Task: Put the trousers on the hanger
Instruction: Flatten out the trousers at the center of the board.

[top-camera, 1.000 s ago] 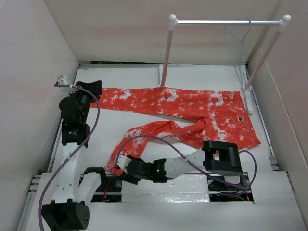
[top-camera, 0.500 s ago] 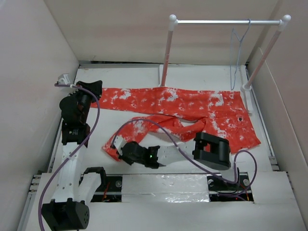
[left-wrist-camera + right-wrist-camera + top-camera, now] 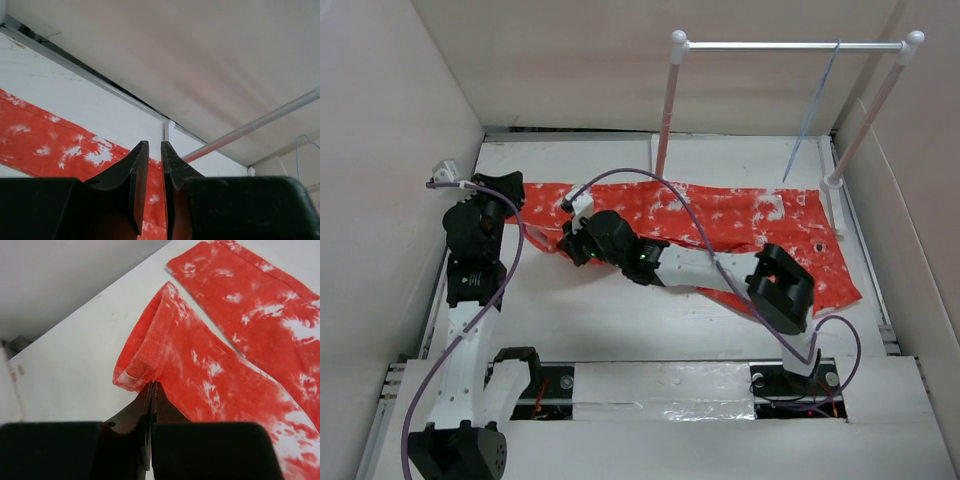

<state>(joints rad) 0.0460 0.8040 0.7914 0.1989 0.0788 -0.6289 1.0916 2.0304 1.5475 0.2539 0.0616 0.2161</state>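
Observation:
The orange-red, white-blotched trousers (image 3: pixel 740 215) lie across the table with the waist at the right. My right gripper (image 3: pixel 566 242) (image 3: pixel 152 384) is shut on the cuff of the near leg (image 3: pixel 150 360) and holds it well off the table, beside the far leg (image 3: pixel 250 290). High above the far leg's left end is my left gripper (image 3: pixel 510 183) (image 3: pixel 155 144). Its jaws stand a narrow slit apart. Red cloth (image 3: pixel 50 135) shows low in that slit, but it is not pinched. The pale wire hanger (image 3: pixel 810 115) (image 3: pixel 298 150) hangs edge-on from the rail at the back right.
The white two-post rail (image 3: pixel 790 45) stands at the back, with one post (image 3: pixel 665 120) just behind the trousers. Walls close in on the left, back and right. My right arm (image 3: pixel 720 275) stretches over the trousers, and purple cables (image 3: pixel 660 185) arc above them.
My right gripper has shut on the near leg's cuff and carried it from the front left back to the far leg. The hanger has swung round on the rail. The left arm barely moved.

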